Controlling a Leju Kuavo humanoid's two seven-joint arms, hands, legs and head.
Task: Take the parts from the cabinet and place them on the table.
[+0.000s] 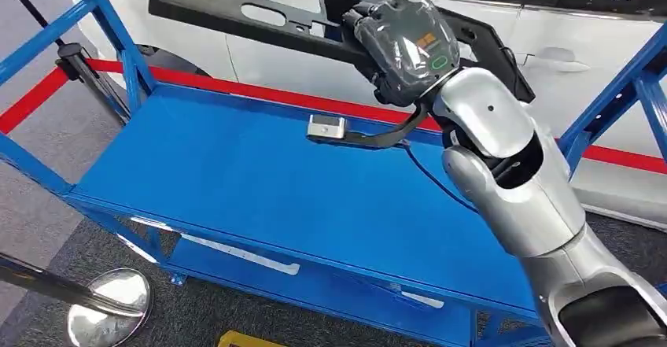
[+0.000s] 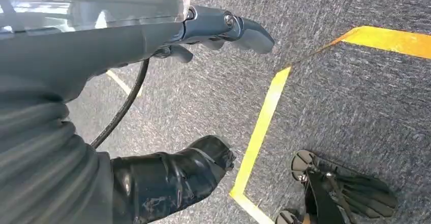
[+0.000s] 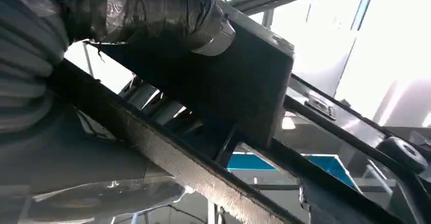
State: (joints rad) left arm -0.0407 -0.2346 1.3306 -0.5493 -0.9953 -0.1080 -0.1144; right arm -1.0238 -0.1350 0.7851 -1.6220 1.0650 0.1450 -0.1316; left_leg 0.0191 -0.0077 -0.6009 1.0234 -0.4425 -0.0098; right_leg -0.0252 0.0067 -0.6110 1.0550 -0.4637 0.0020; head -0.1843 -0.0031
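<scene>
A long black panel part (image 1: 259, 9) is held up above the blue counter (image 1: 236, 182) by the right hand (image 1: 409, 44) (in the right wrist view its taped thumb (image 3: 167, 10) is pressed on the part's flat face). Behind the counter a white car (image 1: 315, 64) is seen. The left hand (image 2: 152, 107) is held over grey carpet, fingers apart, gripping nothing.

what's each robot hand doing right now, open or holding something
Left robot hand: holds nothing, fingers apart, hanging over the floor.
Right robot hand: grips the long black part held above the blue table.
</scene>
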